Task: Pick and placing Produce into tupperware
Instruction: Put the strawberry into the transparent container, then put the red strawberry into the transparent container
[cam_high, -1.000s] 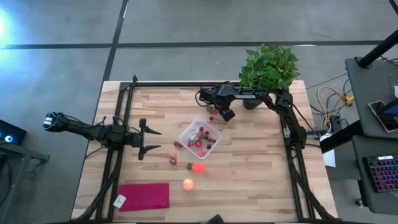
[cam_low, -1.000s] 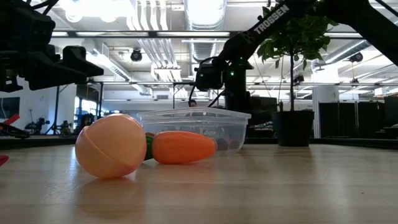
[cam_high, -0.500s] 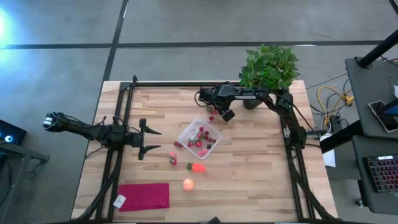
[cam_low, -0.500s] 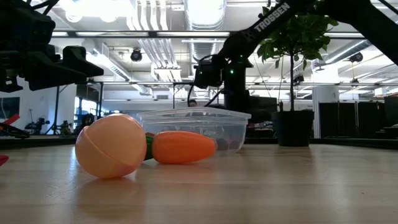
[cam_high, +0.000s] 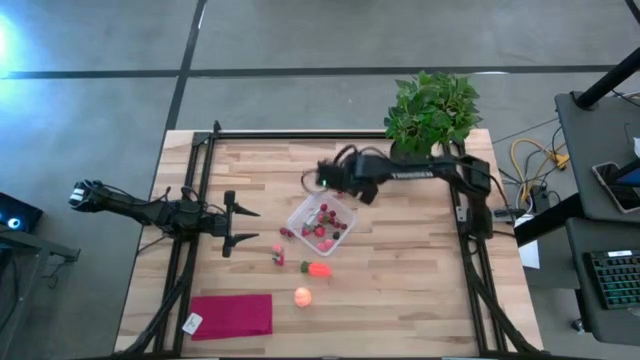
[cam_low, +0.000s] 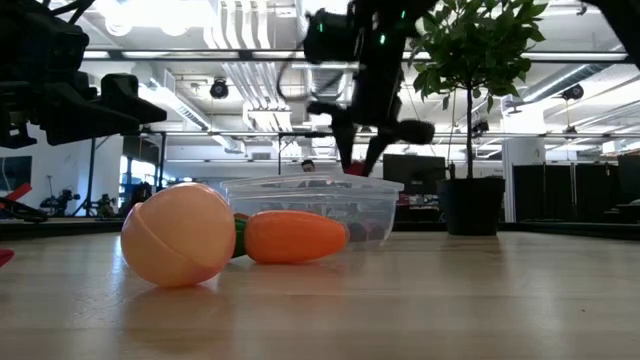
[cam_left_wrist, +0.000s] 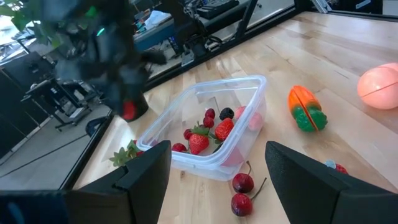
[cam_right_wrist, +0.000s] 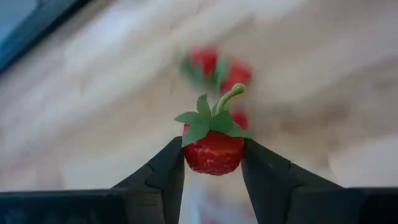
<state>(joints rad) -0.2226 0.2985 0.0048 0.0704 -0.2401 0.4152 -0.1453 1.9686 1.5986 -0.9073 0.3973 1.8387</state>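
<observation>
The right jaws (cam_right_wrist: 213, 163) pinch a small red strawberry (cam_right_wrist: 213, 149) with a green leafy cap and stem, one dark finger pressed against each side. In the high view these right jaws (cam_high: 330, 178) hang above the worktop (cam_high: 400, 280) just beside the far edge of the tupperware (cam_high: 322, 222), a clear square container that already holds several dark-red berries (cam_left_wrist: 208, 134). The low view shows the same jaws (cam_low: 358, 150) raised over the container's rim (cam_low: 310, 186).

The left jaws (cam_high: 240, 222) wait spread apart, well to the left of the tupperware, with their two dark fingers (cam_left_wrist: 146, 171) framing the container in the left wrist view. Two loose cherries (cam_left_wrist: 241, 193) lie on the wood just beside the container's near wall. The orange-red carrot (cam_high: 318, 268) with its green end lies near the tupperware, and the pale orange round fruit (cam_high: 302, 295) sits a little in front of it. A magenta cloth (cam_high: 232, 315) lies flat at the near left corner; a potted plant (cam_high: 432, 110) stands at the far right.
</observation>
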